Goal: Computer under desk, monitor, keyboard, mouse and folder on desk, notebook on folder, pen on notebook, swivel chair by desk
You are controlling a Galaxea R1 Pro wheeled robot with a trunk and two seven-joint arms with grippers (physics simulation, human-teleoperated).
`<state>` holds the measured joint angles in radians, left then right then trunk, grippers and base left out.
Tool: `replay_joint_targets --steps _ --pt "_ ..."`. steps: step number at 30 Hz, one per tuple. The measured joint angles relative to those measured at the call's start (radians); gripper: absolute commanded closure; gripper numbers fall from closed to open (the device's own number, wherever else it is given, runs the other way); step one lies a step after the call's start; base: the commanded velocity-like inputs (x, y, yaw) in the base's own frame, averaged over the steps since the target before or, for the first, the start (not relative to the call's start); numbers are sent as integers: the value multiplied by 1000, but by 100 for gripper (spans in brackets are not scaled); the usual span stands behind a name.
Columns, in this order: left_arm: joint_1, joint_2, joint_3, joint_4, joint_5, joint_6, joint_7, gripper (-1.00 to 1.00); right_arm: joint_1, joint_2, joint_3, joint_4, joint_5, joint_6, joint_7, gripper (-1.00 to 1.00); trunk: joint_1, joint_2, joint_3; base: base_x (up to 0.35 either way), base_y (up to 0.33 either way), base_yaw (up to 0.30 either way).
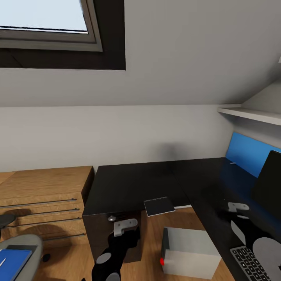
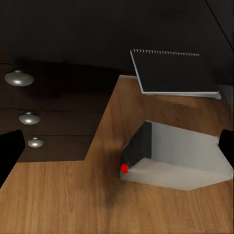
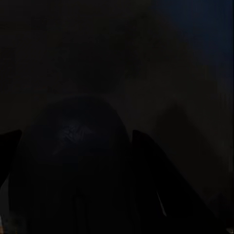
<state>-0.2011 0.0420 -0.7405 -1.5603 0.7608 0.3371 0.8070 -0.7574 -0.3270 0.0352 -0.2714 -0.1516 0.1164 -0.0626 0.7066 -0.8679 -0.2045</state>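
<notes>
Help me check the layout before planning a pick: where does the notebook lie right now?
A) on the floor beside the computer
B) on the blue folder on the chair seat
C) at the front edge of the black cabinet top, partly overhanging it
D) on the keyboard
C: the head view shows the notebook at the front edge of the black cabinet, one corner jutting out above the computer.
</notes>
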Motion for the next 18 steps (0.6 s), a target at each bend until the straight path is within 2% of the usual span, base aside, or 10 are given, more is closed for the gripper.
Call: replay_joint_targets --steps 7,18 --pt "0 0 3 -21 5 0 0 -100 0 -1 -2 -1 0 51 -31 100 0 0 0 0 0 0" --pt "0 0 5 -27 6 0 2 -100 0 -1 -2 2 -1 74 -36 100 42 -77 -34 0 0 0"
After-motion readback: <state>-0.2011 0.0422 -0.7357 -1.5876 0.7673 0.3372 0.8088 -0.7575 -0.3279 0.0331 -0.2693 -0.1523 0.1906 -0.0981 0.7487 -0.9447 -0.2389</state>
